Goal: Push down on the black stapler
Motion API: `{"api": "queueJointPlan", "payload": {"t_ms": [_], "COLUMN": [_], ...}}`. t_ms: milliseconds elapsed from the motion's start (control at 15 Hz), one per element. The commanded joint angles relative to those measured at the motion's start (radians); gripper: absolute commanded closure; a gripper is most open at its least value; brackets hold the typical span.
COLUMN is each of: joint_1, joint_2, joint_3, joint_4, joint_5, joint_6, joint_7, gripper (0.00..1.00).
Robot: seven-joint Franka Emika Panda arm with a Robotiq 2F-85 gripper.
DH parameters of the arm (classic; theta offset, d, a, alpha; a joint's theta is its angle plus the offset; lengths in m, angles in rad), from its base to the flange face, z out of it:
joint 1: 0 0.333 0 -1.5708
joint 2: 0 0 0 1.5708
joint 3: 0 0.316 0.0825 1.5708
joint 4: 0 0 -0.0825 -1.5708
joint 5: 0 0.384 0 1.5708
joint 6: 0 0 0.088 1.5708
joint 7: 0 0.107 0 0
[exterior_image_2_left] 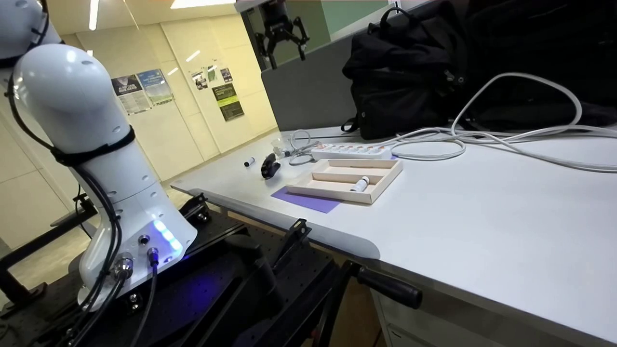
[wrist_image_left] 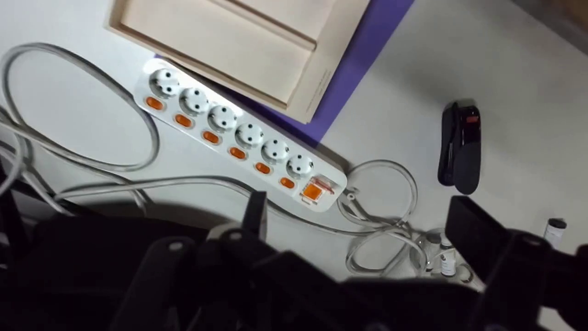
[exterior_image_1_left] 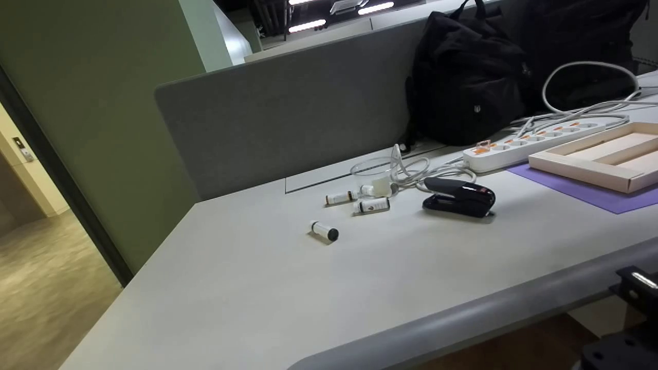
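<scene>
Above the desk [exterior_image_2_left: 458, 212], the end effector [exterior_image_2_left: 288, 59] points downward, spread wide.

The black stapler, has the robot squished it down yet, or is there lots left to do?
Nothing looks done: the glossy black, rounded stapler has its dark handle up, with a gap beneath. In hand: nothing; the black two-fingered gripper hangs open and empty, clear of the stapler. Left: the whole push, probably moving over the handle, then pressing down.
</scene>
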Motion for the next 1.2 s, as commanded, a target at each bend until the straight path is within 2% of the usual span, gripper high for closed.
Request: {"api": "queueJointPlan", "payload": {"t_ms": [0,267,400,467,600,933,1067,1133], "joint_1": [0.019,0.038,0.053,0.027,0.041,0.037,0.062,0.075], "joint_2": [0.166,0.284,0.315,0.300,0.321,0.322,0.334,0.348], "joint_3": [0.077,0.179,0.213,0.213,0.231,0.230,0.233,0.237], "joint_4": [0.029,0.020,0.022,0.004,0.004,0.009,-0.003,-0.007], "joint_5": [0.095,0.143,0.120,0.126,0.125,0.125,0.058,0.021], "joint_6": [0.106,0.145,0.129,0.149,0.149,0.148,0.233,0.284], "joint_7": [0.084,0.160,0.233,0.159,0.196,0.200,0.239,0.267], "gripper": [0.00,0.00,0.00,0.00,0.00,0.00,0.00,0.18]}}
